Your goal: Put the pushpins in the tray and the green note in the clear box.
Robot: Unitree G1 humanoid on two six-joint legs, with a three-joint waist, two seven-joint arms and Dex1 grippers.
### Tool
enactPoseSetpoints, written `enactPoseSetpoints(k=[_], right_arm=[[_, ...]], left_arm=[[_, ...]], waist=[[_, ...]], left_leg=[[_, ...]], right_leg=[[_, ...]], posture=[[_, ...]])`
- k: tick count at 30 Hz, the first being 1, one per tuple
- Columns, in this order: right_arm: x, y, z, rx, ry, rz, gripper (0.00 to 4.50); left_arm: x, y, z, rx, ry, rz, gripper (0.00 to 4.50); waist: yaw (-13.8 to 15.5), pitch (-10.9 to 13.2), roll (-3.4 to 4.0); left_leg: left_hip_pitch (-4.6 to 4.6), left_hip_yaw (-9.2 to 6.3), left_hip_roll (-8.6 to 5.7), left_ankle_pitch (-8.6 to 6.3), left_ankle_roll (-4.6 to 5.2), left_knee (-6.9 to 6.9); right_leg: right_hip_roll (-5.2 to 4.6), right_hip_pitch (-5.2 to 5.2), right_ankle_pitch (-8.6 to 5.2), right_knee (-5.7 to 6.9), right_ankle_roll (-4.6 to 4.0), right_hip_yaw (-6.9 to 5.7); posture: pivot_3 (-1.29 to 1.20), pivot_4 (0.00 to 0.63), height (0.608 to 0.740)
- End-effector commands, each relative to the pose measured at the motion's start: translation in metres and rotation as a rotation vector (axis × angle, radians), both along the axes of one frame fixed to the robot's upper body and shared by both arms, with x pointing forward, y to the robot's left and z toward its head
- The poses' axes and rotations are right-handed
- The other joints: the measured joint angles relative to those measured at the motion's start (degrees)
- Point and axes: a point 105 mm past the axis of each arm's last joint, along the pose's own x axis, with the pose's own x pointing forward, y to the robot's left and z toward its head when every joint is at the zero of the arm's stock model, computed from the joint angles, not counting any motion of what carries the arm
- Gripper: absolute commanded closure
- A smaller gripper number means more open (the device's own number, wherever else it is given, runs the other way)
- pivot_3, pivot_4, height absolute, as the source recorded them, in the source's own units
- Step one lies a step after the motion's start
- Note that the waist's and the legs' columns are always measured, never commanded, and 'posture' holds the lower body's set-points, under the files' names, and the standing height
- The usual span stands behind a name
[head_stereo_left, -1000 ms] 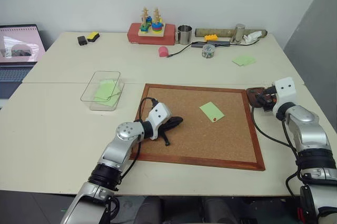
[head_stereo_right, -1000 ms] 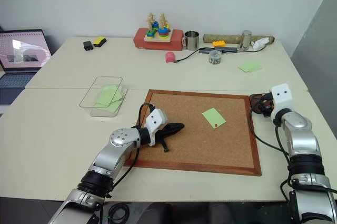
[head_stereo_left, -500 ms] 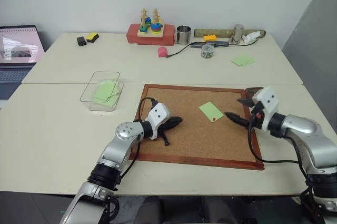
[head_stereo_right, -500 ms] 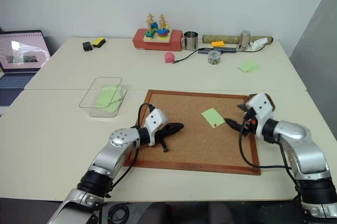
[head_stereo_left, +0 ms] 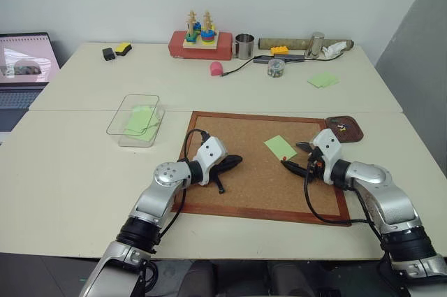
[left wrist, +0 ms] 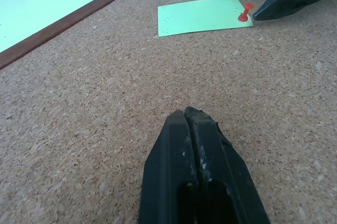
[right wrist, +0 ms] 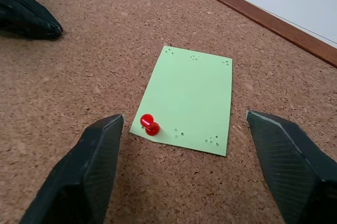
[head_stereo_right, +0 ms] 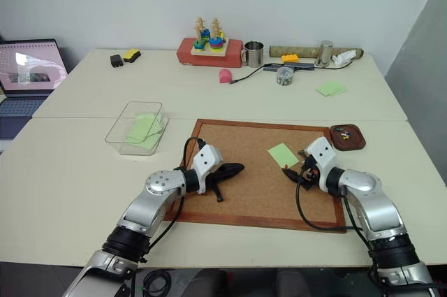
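The green note lies on the cork board, pinned by one red pushpin at a corner. The right hand, fingers spread, straddles that corner. The left hand rests pressed together on the cork. The tray sits on the bench beside the board, the clear box opposite.

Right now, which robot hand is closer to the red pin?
Right. The right gripper is open just short of the red pin on the green note; the left gripper rests shut, farther across the cork board.
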Motion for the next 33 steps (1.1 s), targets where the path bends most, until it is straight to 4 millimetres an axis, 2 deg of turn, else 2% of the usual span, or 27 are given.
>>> enactPoseSetpoints(k=[1,9,13,21,29,33], right_arm=[[0.001,0.004,0.009,-0.005,-0.052,0.032,1.7],[-0.004,0.009,0.003,-0.027,-0.06,0.067,3.67],[-0.006,0.011,0.002,-0.024,-0.06,0.077,4.4],[-0.008,0.017,0.015,0.005,-0.11,0.106,4.49],[-0.013,0.021,0.048,-0.006,-0.214,0.153,4.49],[-0.016,0.025,0.059,-0.025,-0.258,0.179,4.49]], left_arm=[[-0.01,0.013,-0.038,0.094,0.126,0.03,4.5],[-0.011,0.012,-0.039,0.094,0.127,0.025,4.5],[-0.011,0.011,-0.039,0.095,0.129,0.024,4.5],[-0.011,0.012,-0.04,0.096,0.131,0.025,4.5],[-0.013,0.011,-0.042,0.088,0.138,0.027,4.5],[-0.005,0.011,-0.027,0.028,0.108,0.051,4.5]], waist=[[0.0,0.0,0.0],[0.0,0.0,0.0],[0.0,0.0,0.0],[0.0,0.0,0.0],[0.0,0.0,0.0],[0.0,0.0,0.0]], left_leg=[[0.0,0.0,0.0,0.0,0.0,0.0],[0.0,0.0,0.0,0.0,0.0,0.0],[0.01,0.0,0.0,0.0,0.0,0.01],[0.01,-0.01,0.0,0.0,0.0,0.0],[0.0,-0.01,0.0,0.0,0.0,0.0],[0.0,-0.01,0.0,0.0,0.0,0.0]], right_leg=[[0.0,0.0,0.0,0.0,0.0,0.0],[0.0,0.0,0.0,0.0,0.0,0.0],[0.0,0.0,0.0,0.0,0.0,0.0],[0.0,0.0,0.0,0.0,0.0,0.0],[0.0,0.0,0.0,0.0,0.0,0.0],[0.0,0.0,0.0,-0.01,0.0,-0.01]], posture=[[0.0,0.15,0.74],[0.0,0.15,0.74],[0.0,0.15,0.74],[0.0,0.15,0.74],[0.0,0.15,0.74],[0.0,0.15,0.74]])
